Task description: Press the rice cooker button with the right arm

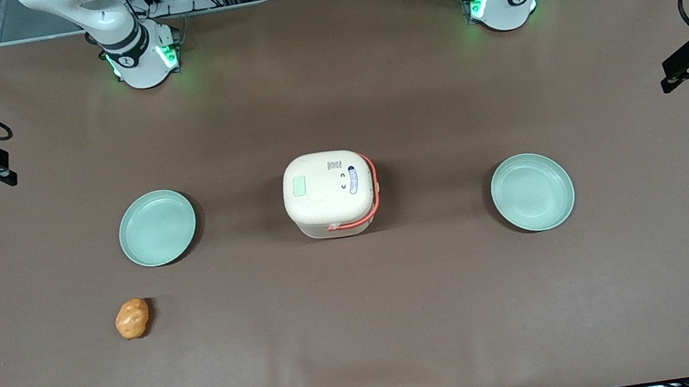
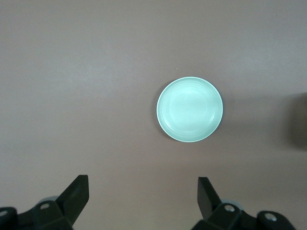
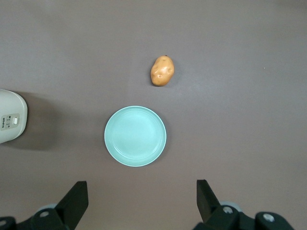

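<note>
The rice cooker [image 1: 331,192] is cream with an orange-red handle and stands in the middle of the table with its lid down. A pale green panel [image 1: 300,186] shows on the lid. One edge of the cooker shows in the right wrist view [image 3: 10,122]. My right arm's base [image 1: 136,57] stands at the table's back edge, and its gripper is at the left edge of the front view. In the right wrist view the gripper [image 3: 141,199] is open and empty. It hangs high over the table, above a pale green plate [image 3: 135,136] and well apart from the cooker.
One pale green plate [image 1: 157,227] lies toward the working arm's end, another [image 1: 533,191] toward the parked arm's end. A potato [image 1: 132,319] lies nearer the front camera than the first plate; it also shows in the right wrist view [image 3: 162,71]. Brown cloth [image 1: 364,327] covers the table.
</note>
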